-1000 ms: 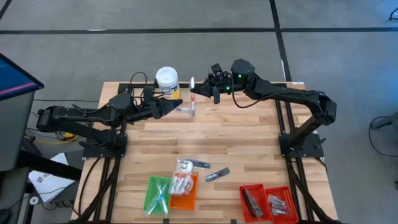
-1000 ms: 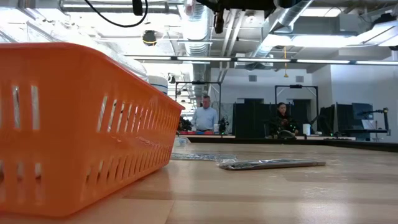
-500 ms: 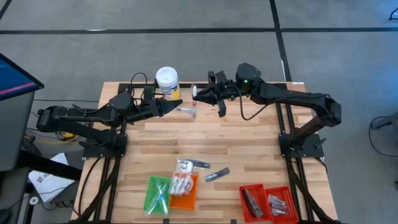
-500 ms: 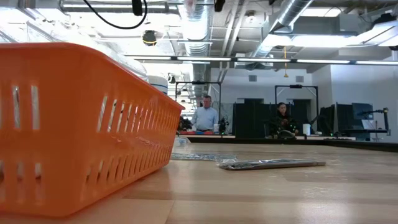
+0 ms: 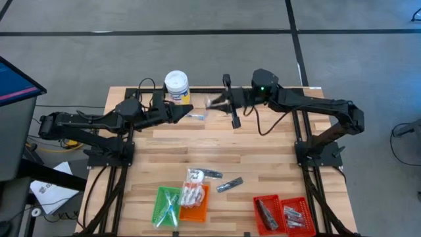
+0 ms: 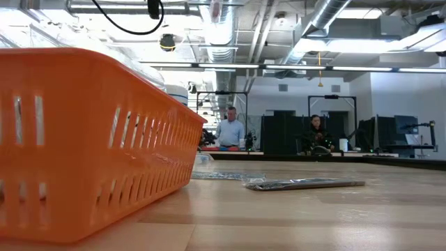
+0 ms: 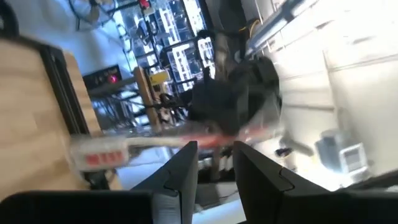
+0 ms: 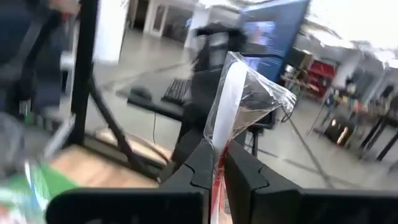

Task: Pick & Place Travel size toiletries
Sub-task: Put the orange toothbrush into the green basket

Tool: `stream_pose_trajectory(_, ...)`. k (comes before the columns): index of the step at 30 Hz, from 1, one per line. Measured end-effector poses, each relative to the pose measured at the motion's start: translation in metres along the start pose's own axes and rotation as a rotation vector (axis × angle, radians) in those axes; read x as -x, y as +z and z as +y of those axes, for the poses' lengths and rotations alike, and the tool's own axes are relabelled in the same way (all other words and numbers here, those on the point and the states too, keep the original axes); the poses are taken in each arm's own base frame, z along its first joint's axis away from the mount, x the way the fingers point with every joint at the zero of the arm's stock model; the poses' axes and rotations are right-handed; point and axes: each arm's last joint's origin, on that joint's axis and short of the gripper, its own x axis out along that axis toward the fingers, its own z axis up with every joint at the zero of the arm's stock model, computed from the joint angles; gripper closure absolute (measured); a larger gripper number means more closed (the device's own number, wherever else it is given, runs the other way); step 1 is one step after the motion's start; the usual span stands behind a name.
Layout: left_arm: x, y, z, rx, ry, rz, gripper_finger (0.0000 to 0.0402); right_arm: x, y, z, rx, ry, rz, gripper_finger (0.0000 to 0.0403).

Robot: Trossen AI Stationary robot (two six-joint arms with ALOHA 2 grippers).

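My right gripper hovers over the table's far middle, shut on a thin clear-wrapped stick with a white shaft and red print. In the right wrist view the stick reaches out past the fingers. My left gripper is open just left of it, level and pointing right. A pale piece shows just off its tips. In the left wrist view a wrapped stick crosses right at the fingertips. More toiletries lie near the trays: a white packet and dark tubes. My right gripper pinches the clear-wrapped stick between its two fingers at the red-printed stretch near one end. The fingers lie along the stick. The rest, with its crinkled wrapper, stands out beyond the fingertips, lifted clear of the table. My left gripper: I cannot tell whether its fingertips touch the stick crossing them.
A white-lidded tub with a yellow label stands at the far edge by the left arm. Green, orange and red trays sit along the near edge. The orange tray fills the low view's left. People sit beyond the table.
My right gripper has turned about its wrist and shifted a little toward the near and right edges, carrying the stick with it. The stick's white end has moved away from the tub and has tipped out of its far-to-near line. In the low view the gripper has left the picture's top.
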Motion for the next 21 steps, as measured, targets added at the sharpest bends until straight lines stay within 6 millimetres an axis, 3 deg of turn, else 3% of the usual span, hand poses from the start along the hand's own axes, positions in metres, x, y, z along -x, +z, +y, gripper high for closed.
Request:
stream_pose_trajectory(10,-0.010,-0.012,0.009,0.384,0.024,0.193,0.0305,-0.002,0.018,0.030,0.425,-0.127,0.097,0.0386)
stream_pose_trajectory(16,-0.020,-0.017,0.020,0.511,0.067,0.219,0.0305,-0.006,0.024,0.048,0.566,-0.158,0.149,0.0384)
stream_pose_trajectory(21,-0.027,-0.013,0.019,0.552,-0.001,0.195,0.0305,-0.010,0.027,0.059,0.689,-0.166,0.182,0.0384)
